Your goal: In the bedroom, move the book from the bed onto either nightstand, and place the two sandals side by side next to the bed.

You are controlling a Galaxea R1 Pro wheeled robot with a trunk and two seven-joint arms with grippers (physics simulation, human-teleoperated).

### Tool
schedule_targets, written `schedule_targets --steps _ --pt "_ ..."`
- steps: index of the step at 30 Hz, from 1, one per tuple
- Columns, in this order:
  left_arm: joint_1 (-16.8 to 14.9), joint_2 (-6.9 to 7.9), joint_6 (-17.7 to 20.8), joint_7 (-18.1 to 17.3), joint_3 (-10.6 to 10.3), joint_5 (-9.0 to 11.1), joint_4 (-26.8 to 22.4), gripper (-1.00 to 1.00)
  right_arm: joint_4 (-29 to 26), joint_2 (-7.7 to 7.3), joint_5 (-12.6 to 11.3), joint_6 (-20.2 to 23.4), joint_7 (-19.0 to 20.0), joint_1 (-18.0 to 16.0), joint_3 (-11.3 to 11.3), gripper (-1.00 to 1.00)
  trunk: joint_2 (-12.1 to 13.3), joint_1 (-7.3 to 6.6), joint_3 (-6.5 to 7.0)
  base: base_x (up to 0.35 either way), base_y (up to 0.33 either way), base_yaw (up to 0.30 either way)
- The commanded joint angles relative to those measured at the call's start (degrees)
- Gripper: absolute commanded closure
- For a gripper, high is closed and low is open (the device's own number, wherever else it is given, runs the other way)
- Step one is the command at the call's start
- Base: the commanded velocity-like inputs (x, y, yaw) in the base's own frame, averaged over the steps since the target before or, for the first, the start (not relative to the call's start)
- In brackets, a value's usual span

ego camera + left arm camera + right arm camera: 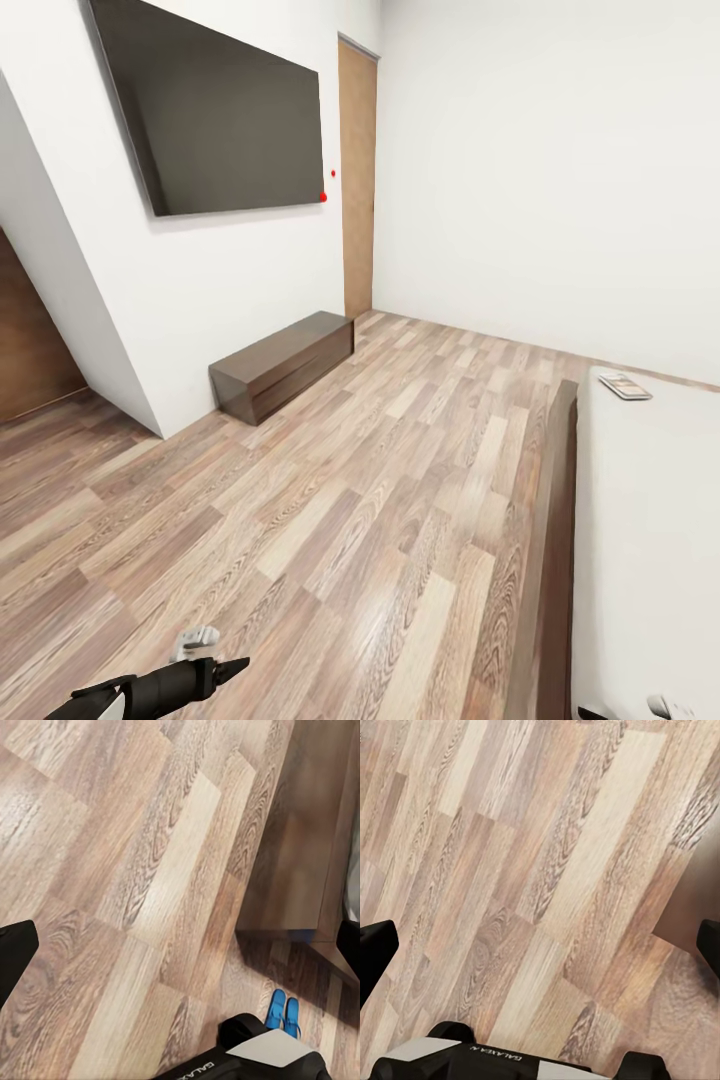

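At the lower left of the head view, nearest the camera, the black and white left arm (150,690) reaches over the brown wood-plank floor (330,520). In each wrist view the dark fingertips sit at the opposite side edges of the frame, so both pairs of fingers are spread wide and hold nothing, with bare floor between them.

The thin paperback book (625,385) lies flat on the plain light grey mattress of the bed (650,540), at the right of the head view, near the far corner; its cover is too small to read here. It should be light and slightly flexible, probably best pinched across one free edge, since it lies flush on soft bedding.

The two bright blue flip-flop sandals (283,1012) lie together on the floor at the lower right of the left wrist view, beside the robot's base. They look soft and light; a grip across the sole edge seems safest.

A long low dark wooden bench (285,362) stands under a wall-mounted black screen (220,105).
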Motion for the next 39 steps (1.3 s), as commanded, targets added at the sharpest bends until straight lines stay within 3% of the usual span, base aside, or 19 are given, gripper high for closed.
schedule_targets --steps 1,39 --pt "0.0 0.0 0.5 -0.2 0.2 0.2 0.0 -1.0 0.0 0.0 0.1 0.5 0.3 0.0 -0.4 -1.0 0.0 0.0 0.04 0.0 0.0 0.0" --pt "0.0 0.0 0.5 -0.2 0.3 0.2 0.0 -1.0 0.0 0.0 0.1 0.5 0.3 0.0 -0.4 -1.0 0.0 0.0 2.67 0.0 0.0 0.0"
